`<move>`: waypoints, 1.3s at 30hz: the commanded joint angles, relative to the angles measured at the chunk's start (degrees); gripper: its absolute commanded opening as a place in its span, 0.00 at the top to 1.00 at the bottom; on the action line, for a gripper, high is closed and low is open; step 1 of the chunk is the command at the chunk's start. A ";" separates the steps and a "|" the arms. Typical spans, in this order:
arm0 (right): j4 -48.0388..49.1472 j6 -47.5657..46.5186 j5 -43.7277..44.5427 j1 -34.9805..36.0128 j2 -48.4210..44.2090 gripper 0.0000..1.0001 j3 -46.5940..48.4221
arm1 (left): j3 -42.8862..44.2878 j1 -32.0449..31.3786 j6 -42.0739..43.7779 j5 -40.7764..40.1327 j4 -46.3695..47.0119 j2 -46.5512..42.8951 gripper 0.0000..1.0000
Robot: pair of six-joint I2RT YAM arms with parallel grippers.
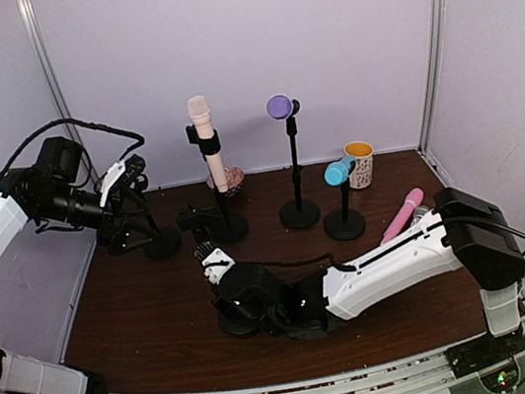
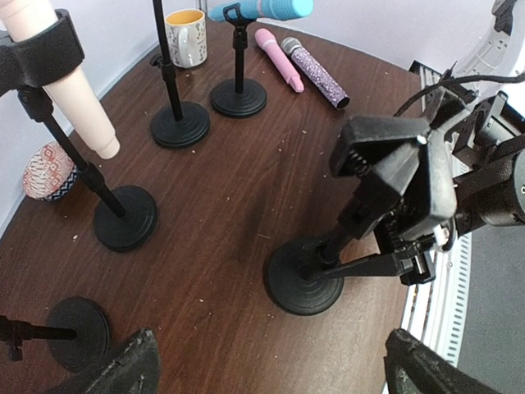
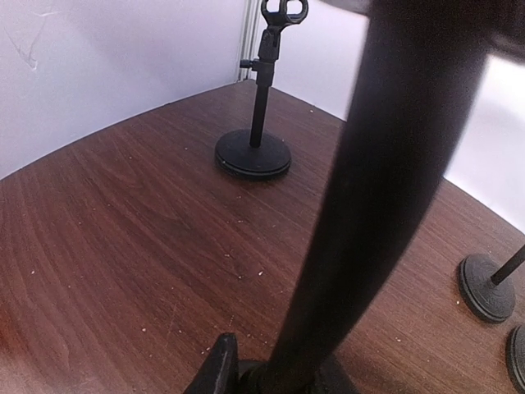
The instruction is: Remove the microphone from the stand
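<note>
Right gripper [image 1: 215, 263] is low over the dark wooden table [image 1: 133, 322], wrapped around the thin pole of a black metal stand with a round base [image 2: 302, 285]. From the wrist, that pole fills the view. One black finger [image 3: 220, 363] sits right against it and the other is hidden, so I cannot tell whether the grip is tight. The spring clip [image 2: 381, 156] at the top of this stand holds nothing.

Over to the left gripper [image 1: 129, 183]: it hangs near the left wall, fingers [image 2: 123, 369] spread wide with nothing between them. Just below it stands a second black stand [image 1: 162, 241], its clip also bare.

Further out, the cream plastic microphone [image 1: 206, 141] sits upright in the clip of the tall black stand [image 1: 227, 227], just behind the right gripper. To its right, the purple-headed microphone [image 1: 278, 106] is on its own stand, and the blue microphone [image 1: 339, 172] lies tilted in a shorter one.

Two more lie flat on the table near the right arm: a pink microphone [image 1: 402, 213] and, beside it, a glittery purple microphone [image 2: 316, 72]. A white mug with a yellow inside [image 1: 360, 163] stands at the back, and a small patterned round object [image 2: 47, 170] sits by the cream microphone's stand.
</note>
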 commanded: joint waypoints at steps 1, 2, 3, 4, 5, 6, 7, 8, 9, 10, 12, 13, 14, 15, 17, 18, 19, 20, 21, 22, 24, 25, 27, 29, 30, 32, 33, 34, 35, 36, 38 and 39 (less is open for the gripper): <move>1.64 -1.32 -2.04 -0.31 -4.41 1.00 0.89 | -2.23 0.48 0.01 2.83 1.14 -1.14 0.02; 1.76 -1.48 -3.19 -0.47 -5.66 1.00 1.20 | -2.95 0.55 -0.03 3.40 1.13 -1.30 0.02; 1.75 -1.51 -4.83 -0.67 -6.90 1.00 1.55 | -3.95 0.48 -0.10 4.30 1.13 -1.47 0.02; 1.84 -1.28 -7.03 -0.93 -8.13 1.00 1.83 | -5.20 0.50 -0.12 5.65 1.15 -1.78 0.03; 1.76 -0.67 -9.57 -1.39 -9.43 1.00 2.12 | -6.80 0.49 0.02 7.42 1.10 -2.29 0.04; 1.77 0.28 -12.41 -1.85 -10.62 1.00 2.36 | -8.32 0.48 0.10 9.24 1.24 -2.85 0.06; 1.74 1.35 -15.31 -2.37 -11.75 1.00 2.57 | -9.74 0.48 0.08 10.88 1.69 -3.52 0.09; 1.88 2.51 -17.93 -2.77 -12.75 1.00 2.77 | -10.95 0.42 -0.22 12.37 2.36 -4.20 0.11; 2.26 3.59 -20.15 -3.17 -13.64 1.00 2.87 | -11.85 0.39 -0.75 13.48 3.08 -4.78 0.12; 2.85 4.45 -21.64 -3.47 -14.46 1.00 2.88 | -12.67 0.33 -1.45 14.20 4.11 -5.34 0.14; 4.15 5.72 -23.98 -3.62 -15.67 1.00 3.01 | -13.91 0.23 -3.34 15.47 6.78 -6.38 0.16; 4.84 6.26 -25.16 -3.76 -16.22 1.00 3.24 | -14.42 0.15 -4.10 16.21 7.78 -7.05 0.17; 5.06 6.72 -26.20 -3.72 -16.32 1.00 3.58 | -14.78 -0.13 -4.94 16.98 8.74 -7.52 0.18; 5.27 7.12 -27.06 -3.77 -16.43 1.00 4.04 | -15.11 -0.51 -5.83 17.47 9.65 -7.88 0.19; 5.66 7.79 -28.24 -3.72 -16.32 1.00 5.24 | -15.14 -2.13 -7.11 18.05 10.17 -7.81 0.22; 5.77 7.92 -28.71 -3.76 -16.23 1.00 5.83 | -15.05 -3.07 -7.50 18.15 10.18 -7.65 0.24; 5.66 7.97 -29.04 -3.75 -16.04 1.00 6.52 | -14.97 -4.42 -7.81 18.30 10.18 -7.50 0.26; 5.29 7.93 -29.40 -3.72 -15.68 1.00 7.55 | -14.80 -5.23 -8.01 18.54 10.18 -7.47 0.27; 4.89 7.90 -29.59 -3.71 -15.35 1.00 8.34 | -14.74 -6.00 -8.23 18.83 10.18 -7.41 0.28; 4.48 7.94 -29.85 -3.71 -15.09 1.00 9.00 | -14.50 -6.38 -8.37 19.14 10.18 -7.30 0.30; 4.42 8.17 -30.30 -3.74 -14.79 1.00 9.90 | -14.17 -6.83 -8.60 19.48 10.27 -6.91 0.32; 4.56 8.35 -30.44 -3.71 -14.82 1.00 10.24 | -14.22 -6.90 -8.62 19.39 10.54 -6.83 0.34; 4.82 8.59 -30.68 -3.79 -14.69 1.00 10.90 | -14.52 -6.91 -8.70 19.77 10.97 -6.53 0.38; 4.79 8.53 -30.73 -3.71 -14.55 1.00 11.94 | -15.23 -6.95 -9.88 20.80 11.92 -6.48 0.41; 4.77 8.44 -30.77 -3.71 -14.37 1.00 12.47 | -15.53 -7.18 -10.38 21.46 12.45 -6.57 0.42; 4.53 8.29 -30.71 -3.73 -13.78 1.00 13.61 | -15.79 -7.74 -10.77 22.85 12.55 -6.56 0.44; 4.33 8.24 -30.87 -3.76 -13.27 1.00 14.18 | -15.78 -7.92 -10.96 23.83 12.56 -6.62 0.45; 4.25 8.30 -31.01 -3.73 -12.98 1.00 14.74 | -15.86 -8.01 -11.15 24.48 12.56 -6.58 0.48; 4.29 8.47 -31.26 -3.71 -12.62 1.00 15.34 | -15.88 -8.02 -11.27 24.71 12.56 -6.55 0.53; 4.33 8.62 -31.60 -3.72 -12.27 1.00 15.81 | -16.01 -8.04 -11.23 24.89 12.56 -6.48 0.59; 4.22 8.84 -32.31 -3.77 -11.74 1.00 17.12 | -16.29 -8.01 -10.76 24.95 12.56 -6.42 0.75; 4.13 8.93 -32.50 -3.72 -11.50 1.00 17.53 | -16.38 -8.03 -10.51 25.10 12.56 -6.41 0.83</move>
